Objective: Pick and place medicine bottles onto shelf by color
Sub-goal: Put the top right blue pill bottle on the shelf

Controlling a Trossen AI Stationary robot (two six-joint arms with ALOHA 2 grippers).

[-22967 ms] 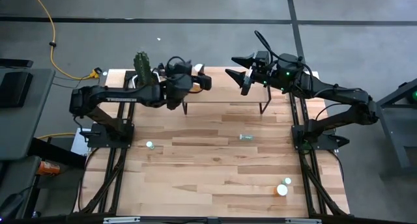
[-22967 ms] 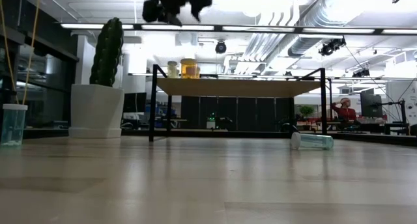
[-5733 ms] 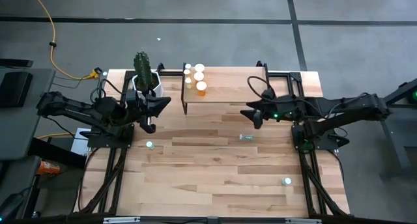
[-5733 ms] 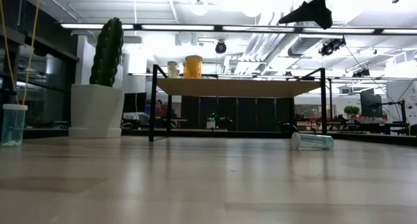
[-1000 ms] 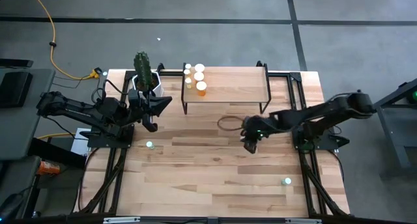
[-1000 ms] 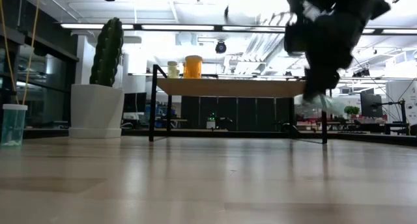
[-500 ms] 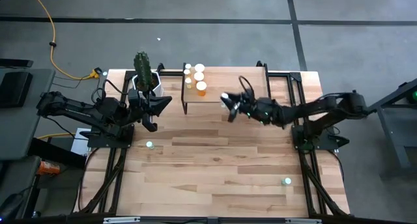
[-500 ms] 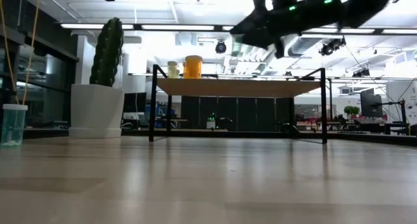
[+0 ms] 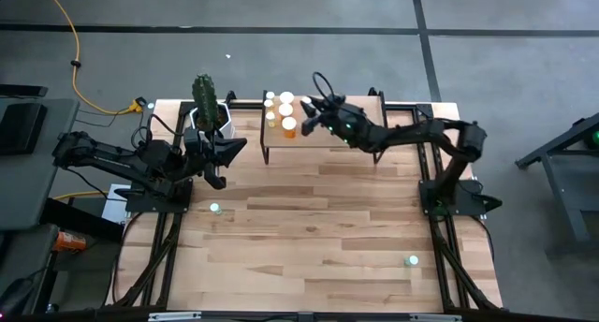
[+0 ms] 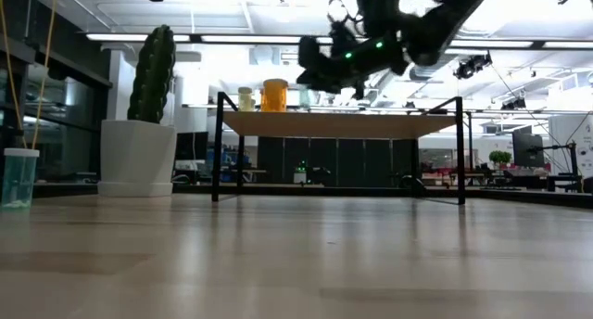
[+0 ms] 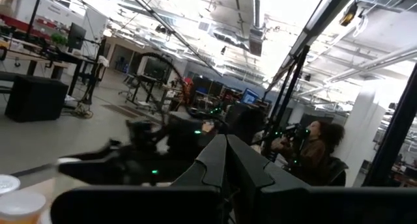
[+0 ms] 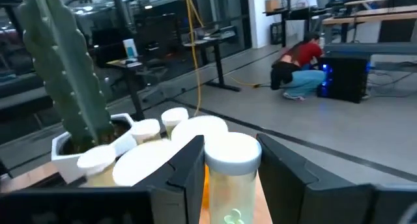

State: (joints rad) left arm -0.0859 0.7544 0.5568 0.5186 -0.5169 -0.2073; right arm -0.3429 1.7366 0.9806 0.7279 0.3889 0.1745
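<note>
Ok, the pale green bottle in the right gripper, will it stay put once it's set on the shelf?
Probably, if set upright: the pale green bottle is a short cylinder. It looks light and smooth-sided, so the right gripper could nudge it over on release. On its side it would likely roll. The orange bottle on the shelf stands close, so a tip might knock it.

High view: I look straight down on the whole table [image 9: 318, 238].
Low view: table-top height, level across, facing the shelf [image 10: 334, 124].
Wrist views: each looks forward, close.
Shared: shelf [image 9: 328, 125] and cactus [image 9: 204, 95] appear high and low.
</note>
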